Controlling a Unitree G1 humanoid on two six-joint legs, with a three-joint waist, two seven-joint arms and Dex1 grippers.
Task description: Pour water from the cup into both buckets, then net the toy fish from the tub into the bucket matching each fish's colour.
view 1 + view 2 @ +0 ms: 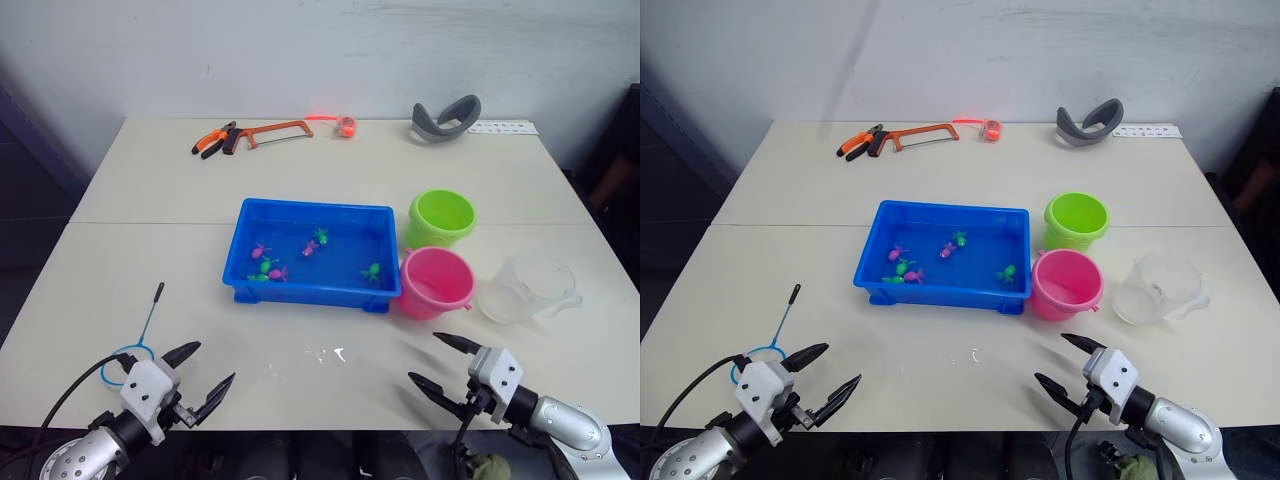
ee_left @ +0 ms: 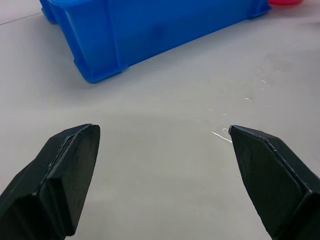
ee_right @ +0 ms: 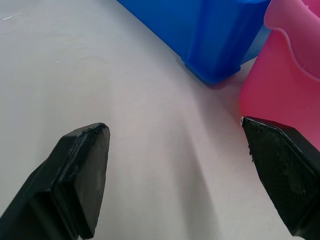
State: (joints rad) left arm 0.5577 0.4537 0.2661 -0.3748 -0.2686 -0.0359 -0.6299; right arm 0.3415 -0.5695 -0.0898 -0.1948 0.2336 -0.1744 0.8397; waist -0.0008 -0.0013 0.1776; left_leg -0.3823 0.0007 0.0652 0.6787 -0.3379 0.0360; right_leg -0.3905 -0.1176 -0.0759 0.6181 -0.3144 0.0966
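Two tools, left tool (image 1: 207, 373) and right tool (image 1: 434, 363), hang wide open over my pale table (image 1: 140, 200) by a white wall. The tub (image 1: 312, 290) holds the fish mid-table, pink bucket (image 1: 434, 283) touching it, green bucket (image 1: 440, 217) behind, cup (image 1: 530, 288) just right. The net (image 1: 138, 337) lies beside my left tool.

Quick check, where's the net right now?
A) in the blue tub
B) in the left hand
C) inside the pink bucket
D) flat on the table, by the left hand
D. The net lies flat on the table, beside the left hand, whose fingers are open and empty.
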